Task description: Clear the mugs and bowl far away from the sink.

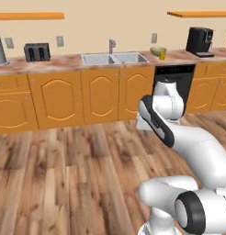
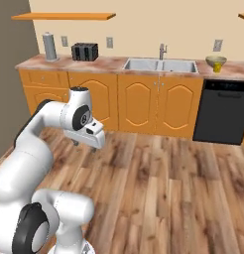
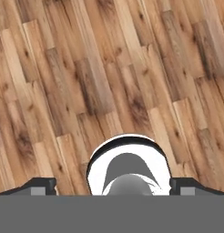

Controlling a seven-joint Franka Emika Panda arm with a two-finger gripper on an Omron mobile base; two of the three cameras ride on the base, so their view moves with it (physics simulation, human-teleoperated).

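Hand view: pincer (image 3: 112, 184) spread wide, empty, facing down over wood floor (image 3: 109, 68)

You're seeing a glossy white arm (image 1: 197, 147) of rounded, tubular links with black bands at its joints, a black disc on one elbow cap.

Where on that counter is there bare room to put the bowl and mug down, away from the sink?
Free: the counter between the toaster and the sink, and the stretch between the bowl and the coffee machine. Crowded: just right of the sink, where the bowl and a mug stand close together. The gripper is open over the floor.
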